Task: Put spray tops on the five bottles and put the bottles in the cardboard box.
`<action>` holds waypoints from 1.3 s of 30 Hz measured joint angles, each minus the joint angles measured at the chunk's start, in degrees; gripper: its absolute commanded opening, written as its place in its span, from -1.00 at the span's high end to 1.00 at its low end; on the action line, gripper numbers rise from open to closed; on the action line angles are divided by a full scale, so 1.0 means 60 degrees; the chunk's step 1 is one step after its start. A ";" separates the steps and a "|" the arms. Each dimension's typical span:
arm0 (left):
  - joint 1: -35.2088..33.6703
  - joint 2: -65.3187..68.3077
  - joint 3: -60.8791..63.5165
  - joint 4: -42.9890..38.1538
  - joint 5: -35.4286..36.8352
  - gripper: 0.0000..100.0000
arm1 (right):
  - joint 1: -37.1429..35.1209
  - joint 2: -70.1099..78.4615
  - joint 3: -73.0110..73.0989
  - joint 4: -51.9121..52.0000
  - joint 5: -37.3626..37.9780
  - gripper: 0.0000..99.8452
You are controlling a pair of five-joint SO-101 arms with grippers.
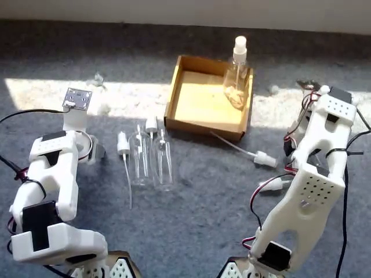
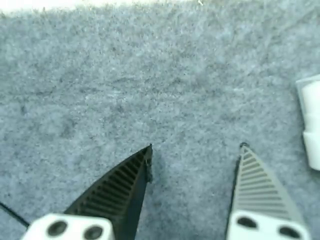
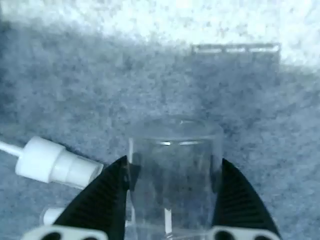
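The cardboard box [image 1: 174,104] lies at the back centre. One clear bottle [image 1: 236,78] with a white spray top leans inside it. Two clear bottles without tops [image 1: 139,157] [image 1: 163,159] lie side by side in front of the box. A spray top with a long tube [image 1: 123,145] lies next to them, and another top [image 1: 152,123] sits behind. My left gripper [image 2: 195,150] is open over bare carpet, with a white spray top [image 2: 311,120] just beside it. My right gripper [image 3: 173,170] has a clear bottle [image 3: 175,135] between its fingers, and a spray top [image 3: 52,161] lies close by.
Grey carpet covers the whole work area. Two more spray tops [image 1: 264,157] [image 1: 275,184] lie near the right arm [image 1: 313,174]. The left arm [image 1: 55,174] stands at the left, with a small square metal part [image 1: 77,99] behind it.
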 measured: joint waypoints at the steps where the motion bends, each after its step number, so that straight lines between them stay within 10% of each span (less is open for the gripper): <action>1: 0.0000 0.0000 0.0000 0.0000 0.0000 0.51 | 0.0000 0.0000 0.0000 0.0264 0.0249 0.37; 8: 0.0000 0.0000 0.0000 0.0000 0.0000 0.51 | 0.0015 -0.0088 -0.0249 0.1026 0.0659 0.36; 18: 0.0000 0.0000 0.0000 0.0000 0.0000 0.51 | -0.0791 -0.1011 -0.2007 0.1084 -0.3092 0.36; 24: 0.0000 0.0000 0.0000 0.0000 0.0000 0.51 | -0.0938 -0.1773 -0.3267 0.1304 -0.2491 0.47; 29: 0.0000 0.0000 0.0000 0.0000 0.0000 0.51 | -0.1099 -0.3341 -0.2505 0.1304 0.1553 0.41; 39: 0.0000 0.0000 0.0000 0.0000 0.0000 0.51 | 0.0454 -0.7121 0.4015 0.1231 1.5370 0.34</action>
